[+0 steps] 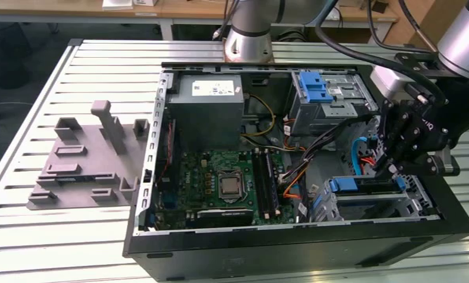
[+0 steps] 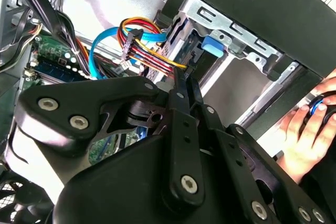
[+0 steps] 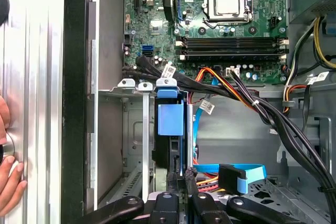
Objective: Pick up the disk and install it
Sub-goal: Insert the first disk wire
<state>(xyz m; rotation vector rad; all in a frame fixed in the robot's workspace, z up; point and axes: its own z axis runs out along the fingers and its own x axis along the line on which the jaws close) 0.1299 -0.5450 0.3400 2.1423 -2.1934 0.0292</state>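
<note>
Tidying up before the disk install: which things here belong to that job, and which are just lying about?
Job: disk in blue plastic carrier, silver metal drive cage, black gripper.
Lying about: grey plastic fixture block, grey power supply box, green motherboard.

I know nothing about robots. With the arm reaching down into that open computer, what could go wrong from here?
1. The gripper is at the drive cage, right beside loose cables; it might snag or tug them.
2. The disk stands on edge in that narrow metal cage, so a slight tilt could jam it.
3. A person's hand lies just outside the case, near the arm, and could be bumped.
</note>
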